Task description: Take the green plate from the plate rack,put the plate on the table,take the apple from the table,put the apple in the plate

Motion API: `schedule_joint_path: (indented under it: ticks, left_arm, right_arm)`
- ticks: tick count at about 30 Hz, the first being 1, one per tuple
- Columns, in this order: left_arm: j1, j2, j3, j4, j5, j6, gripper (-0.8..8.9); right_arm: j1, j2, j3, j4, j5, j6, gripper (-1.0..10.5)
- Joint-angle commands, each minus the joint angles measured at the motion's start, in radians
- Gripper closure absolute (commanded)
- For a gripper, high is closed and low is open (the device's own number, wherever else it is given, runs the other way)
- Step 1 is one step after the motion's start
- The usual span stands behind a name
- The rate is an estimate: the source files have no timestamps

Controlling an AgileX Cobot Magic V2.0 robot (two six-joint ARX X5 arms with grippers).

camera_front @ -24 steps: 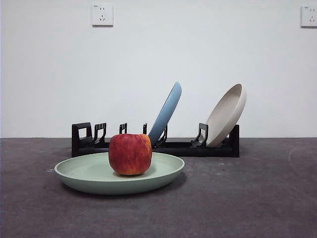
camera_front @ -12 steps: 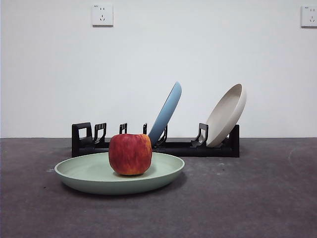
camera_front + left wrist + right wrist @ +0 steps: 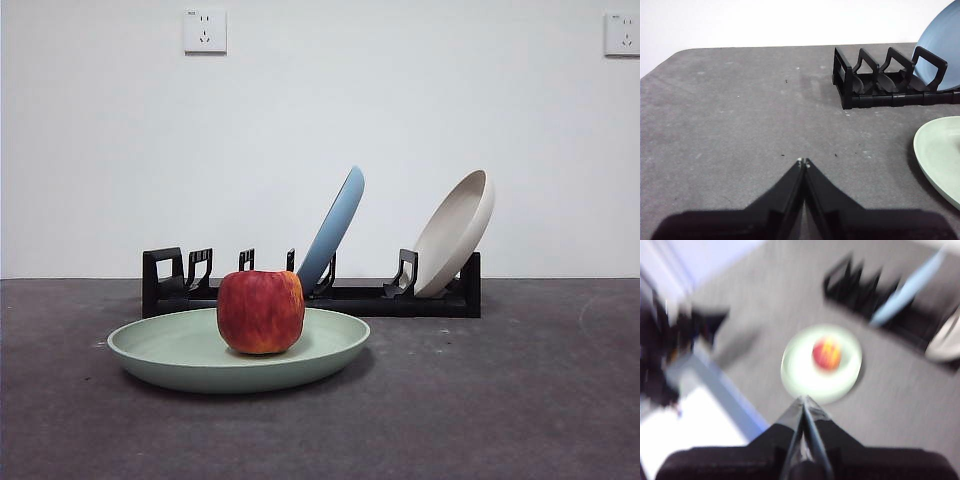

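The green plate [image 3: 238, 351] lies flat on the dark grey table [image 3: 480, 400], in front of the black plate rack [image 3: 310, 290]. The red apple [image 3: 261, 311] sits upright in the plate's middle. In the blurred right wrist view the apple [image 3: 827, 353] and green plate [image 3: 805, 382] show far below my right gripper [image 3: 803, 399], which is shut and empty, high above the table. My left gripper [image 3: 803, 162] is shut and empty over bare table, apart from the plate's rim [image 3: 935, 155] and the rack's end [image 3: 845, 85].
A light blue plate [image 3: 332, 228] and a cream-white plate [image 3: 455, 232] lean in the rack's slots. The rack's left slots are empty. A white wall with two sockets stands behind the table. No arm shows in the front view.
The front view's picture has shifted a few pixels to the left. The plate, apple and rack keep their places relative to each other.
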Motion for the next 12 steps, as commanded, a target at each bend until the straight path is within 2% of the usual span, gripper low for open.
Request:
schedule_joint_path:
  ticks: [1, 4, 7, 12]
  left_arm:
    - [0.003, -0.003, -0.012, 0.001, 0.000, -0.006, 8.17]
    - [0.003, -0.003, -0.012, 0.001, 0.000, -0.006, 8.17]
    - [0.003, -0.003, -0.012, 0.001, 0.000, -0.006, 8.17]
    - [0.003, -0.003, -0.012, 0.001, 0.000, -0.006, 8.17]
  right_arm:
    - [-0.182, -0.040, -0.059, 0.088, -0.186, -0.078, 9.5]
    - [-0.348, -0.108, -0.177, 0.190, -0.298, -0.130, 9.5]
    - [-0.441, -0.208, -0.359, 0.337, -0.306, -0.165, 9.5]
    - [-0.507, -0.418, -0.737, 0.692, -0.296, -0.150, 9.5]
